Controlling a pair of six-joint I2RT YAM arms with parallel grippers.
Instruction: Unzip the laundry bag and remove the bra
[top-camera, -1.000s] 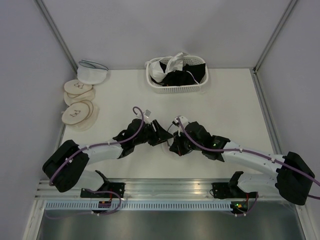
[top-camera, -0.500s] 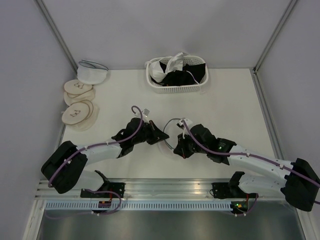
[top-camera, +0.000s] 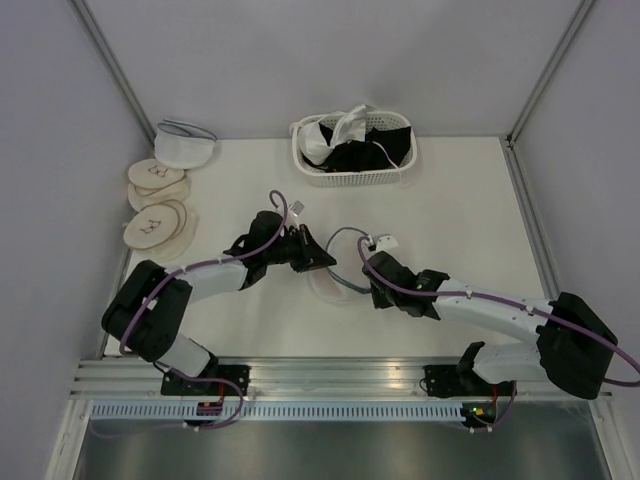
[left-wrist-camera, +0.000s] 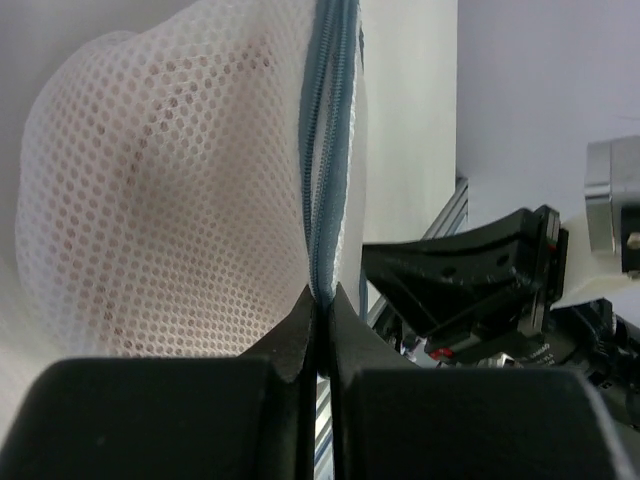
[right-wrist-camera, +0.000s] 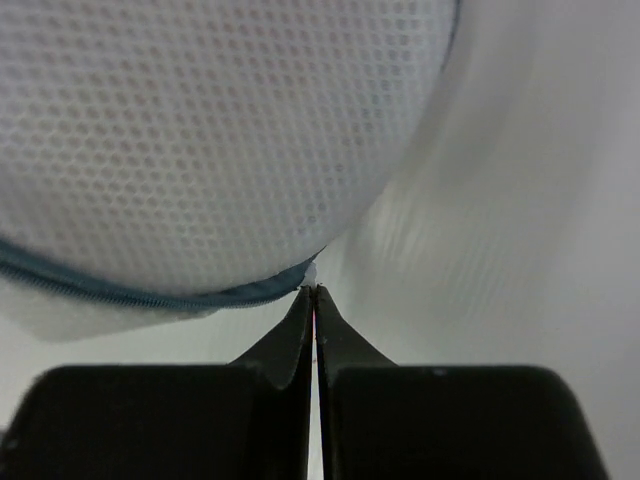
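Bench (top-camera: 470, 200): white, with pale panels on three sides. The left arm (top-camera: 200, 285) comes in from 7 o'clock and the right arm (top-camera: 490, 310) from 4 o'clock. They meet just to the 6 o'clock side of centre.

Basket (top-camera: 355, 178): white and slotted, at 12 o'clock against the back panel. It is heaped with black and white garments (top-camera: 350, 150).

Laundry bag (top-camera: 335, 285): round, see-through white mesh, held between the two hands near mid-bench. From above it is a faint pale shape with a dark arc of zipper. Cannot tell whether it rests on the bench or hangs clear.

Discs (top-camera: 155, 205): tan and round, piled at 9 o'clock along the left edge. A white domed bag (top-camera: 185, 145) with a grey-blue rim sits just beyond them at 10 o'clock.

Bra (left-wrist-camera: 190, 140): only a pink-beige tone behind the mesh in the left wrist view, so it is inside the bag. Its shape is not readable.

Left hand (left-wrist-camera: 320, 300): black fingers are pressed together on the bag's rim. The blue-grey zipper (left-wrist-camera: 325, 150) runs from the tips toward 12 o'clock, and the mesh bulges toward 10 o'clock.

Right hand (right-wrist-camera: 315, 292): fingers are closed tight, nipping a small pale tab where the zipper line ends. The mesh dome fills the view from 9 to 1 o'clock. The 3 o'clock side is blurred.
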